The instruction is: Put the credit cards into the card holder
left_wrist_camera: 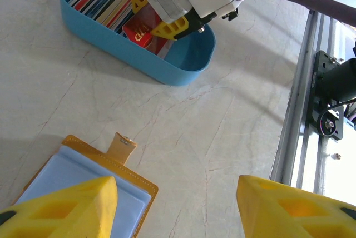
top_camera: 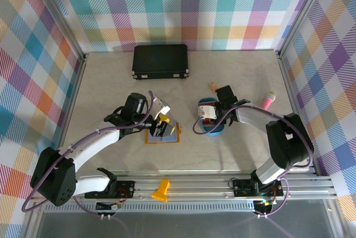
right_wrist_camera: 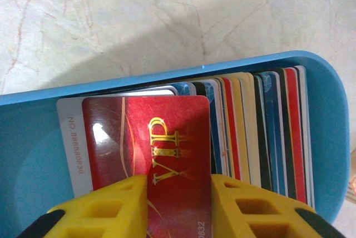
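As things stand, step: picking one of the credit cards from the blue tray.
Right tool: flanks the red VIP card; still closing, not yet clamped.
Left tool: apart, empty, over the open card holder.
Next, judged: firm grip, lift clear, carry to the card holder.

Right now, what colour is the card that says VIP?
The VIP card is red with gold letters, clearest in the right wrist view.
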